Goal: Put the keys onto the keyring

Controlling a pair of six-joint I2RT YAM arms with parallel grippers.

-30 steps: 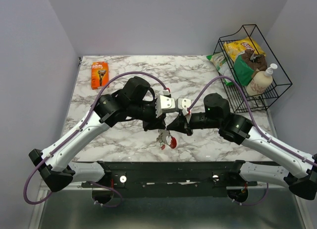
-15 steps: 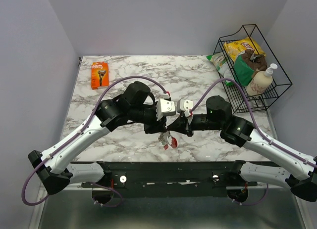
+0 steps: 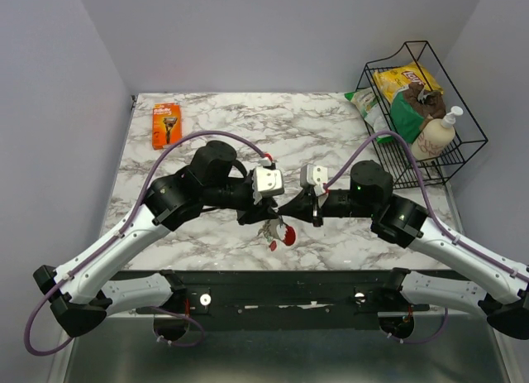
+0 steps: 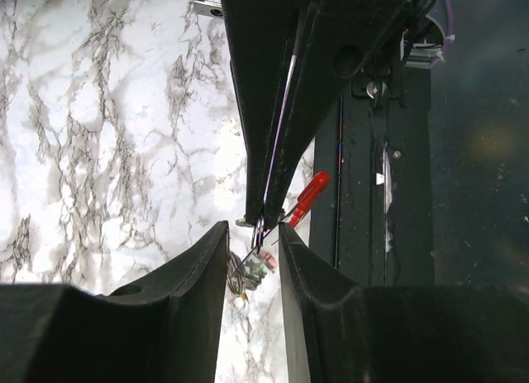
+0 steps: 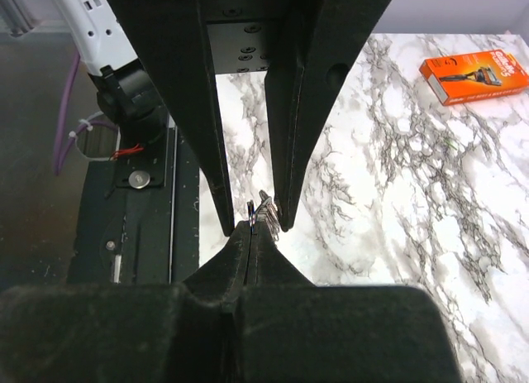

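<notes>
My right gripper [image 3: 287,209] is shut on the keyring [image 5: 250,209], a thin dark loop that sticks up edge-on from its fingertips [image 5: 254,227]. The keys [image 3: 271,229] hang below the meeting point in mid-air above the marble table's front edge, with the red tag [image 3: 287,239] at their right. My left gripper [image 3: 263,211] faces the right one tip to tip. Its jaws stand apart on either side of the keyring [image 4: 259,231] and the right gripper's tip. In the left wrist view the key bunch [image 4: 246,271] dangles between the fingers, with the red tag [image 4: 307,197] beyond.
An orange razor box [image 3: 166,124] lies at the table's back left. A black wire basket [image 3: 416,43] with snack bags and a pump bottle stands at the back right. A black rail [image 3: 281,284] runs along the near edge.
The left gripper's jaws have spread a little around the ring. The left arm's elbow has swung left and a little toward the front. The keys still hang at the same spot.
</notes>
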